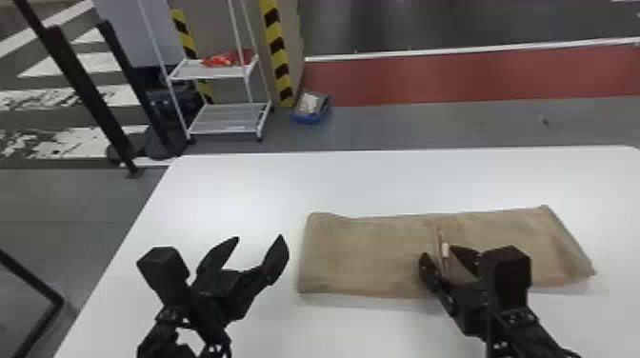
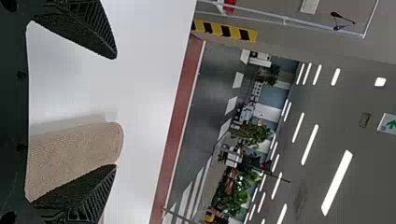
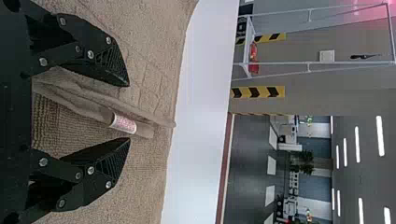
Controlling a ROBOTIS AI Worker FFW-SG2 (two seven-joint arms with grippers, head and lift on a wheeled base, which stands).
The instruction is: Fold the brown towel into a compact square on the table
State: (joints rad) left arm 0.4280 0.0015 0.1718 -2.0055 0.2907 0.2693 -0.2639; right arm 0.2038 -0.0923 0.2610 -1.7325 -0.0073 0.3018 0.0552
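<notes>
A white bench [image 1: 247, 185] stands on a grey floor [image 1: 390, 126], which a red band [image 1: 452, 76] edged in white crosses beyond it. Farther back are a white rack [image 1: 228, 126] (something red [image 1: 221, 61] lies on its upper shelf), yellow-and-black striping [image 1: 277, 52] and a blue bin [image 1: 308, 118]. The left wrist view shows leafy plants [image 2: 254, 134] and bright strip lights [image 2: 337, 182] on a grey ceiling [image 2: 327, 116].

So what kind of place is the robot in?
Maybe a big workshop or a robot lab. Past the white table, you can see yellow-and-black striped strips, a metal shelf rack and white stripes painted on the floor.
</notes>
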